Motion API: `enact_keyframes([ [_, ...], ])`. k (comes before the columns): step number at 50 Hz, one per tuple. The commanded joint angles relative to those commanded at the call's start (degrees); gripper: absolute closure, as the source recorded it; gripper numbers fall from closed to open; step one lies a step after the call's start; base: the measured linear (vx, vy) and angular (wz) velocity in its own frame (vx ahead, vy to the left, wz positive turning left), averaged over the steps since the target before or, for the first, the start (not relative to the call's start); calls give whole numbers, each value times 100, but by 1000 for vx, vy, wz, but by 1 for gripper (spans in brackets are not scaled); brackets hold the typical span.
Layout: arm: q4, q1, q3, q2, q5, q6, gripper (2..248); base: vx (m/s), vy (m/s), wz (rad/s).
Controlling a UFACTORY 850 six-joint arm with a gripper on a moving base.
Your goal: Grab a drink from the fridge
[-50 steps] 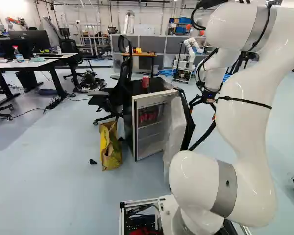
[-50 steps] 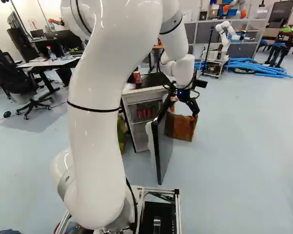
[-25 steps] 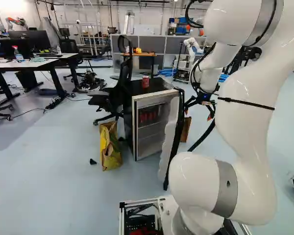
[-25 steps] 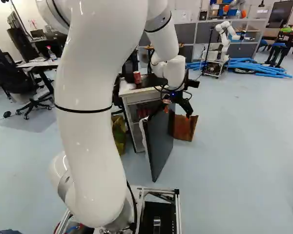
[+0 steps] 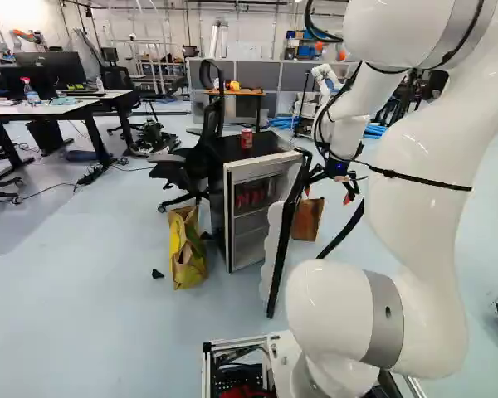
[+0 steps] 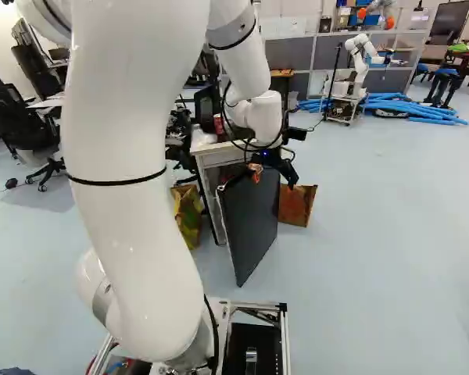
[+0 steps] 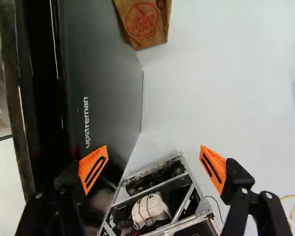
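Gripper (image 5: 327, 194) spread, right of centre, left base view; fridge door (image 6: 250, 223) could be knocked shut by sideways drift.

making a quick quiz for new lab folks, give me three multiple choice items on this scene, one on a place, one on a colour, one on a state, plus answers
1. Where does the lone red can stand?
A. On top of the fridge
B. Inside it
C. On the floor

2. What colour is the bag just past the fridge door?
A. Black
B. Blue
C. Brown

3. What state is the pincer in?
A. Shut on the door
B. Open
C. Shut on a can

Answers:
1. A: the left base view shows it on the black top.
2. C: all three views show it brown, and the wrist view adds red print.
3. B: in the wrist view its orange pads stand wide apart, gripping nothing.
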Motion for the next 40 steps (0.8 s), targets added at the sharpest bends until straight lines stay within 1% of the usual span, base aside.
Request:
enact_keyframes([
  [17, 0, 278, 403, 317, 366, 0, 3, 0, 0, 0],
  [40, 0, 724, 758, 610, 881, 0, 3, 0, 0, 0],
])
